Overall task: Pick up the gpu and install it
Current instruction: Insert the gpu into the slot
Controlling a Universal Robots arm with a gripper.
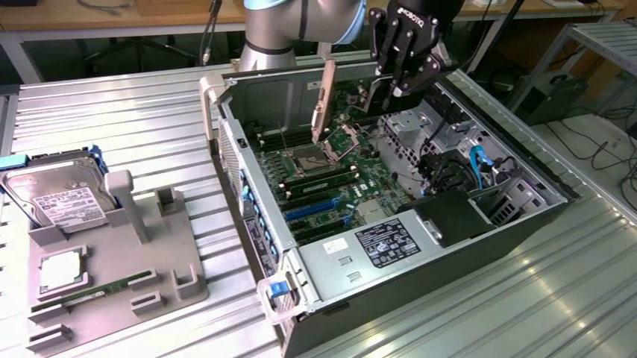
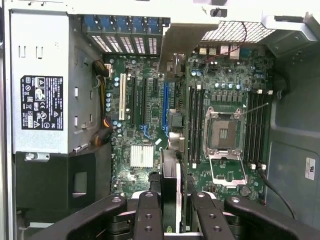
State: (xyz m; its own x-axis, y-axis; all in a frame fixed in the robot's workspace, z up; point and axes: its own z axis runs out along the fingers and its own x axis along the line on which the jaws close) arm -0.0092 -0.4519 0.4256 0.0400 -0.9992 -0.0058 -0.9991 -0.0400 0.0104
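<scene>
My gripper (image 1: 400, 88) hangs over the open computer case (image 1: 249, 224), shut on the gpu (image 1: 321, 104). The card is held on edge, and its pale bracket strip points down toward the motherboard (image 1: 339, 186). In the wrist view the gpu (image 2: 170, 180) shows edge-on as a thin black card clamped by my gripper (image 2: 172, 207), with its bracket (image 2: 175, 45) at the far end. It hovers above the board, roughly in line with the blue expansion slot (image 2: 165, 107); it is apart from the slots.
Inside the case are the CPU socket (image 1: 316, 160), the power supply (image 1: 383, 242) and blue cables (image 1: 478, 160). At the exterior view's left, a grey fixture (image 1: 169, 291) holds a hard drive (image 1: 60, 198), a processor (image 1: 60, 272) and a green memory stick (image 1: 85, 298).
</scene>
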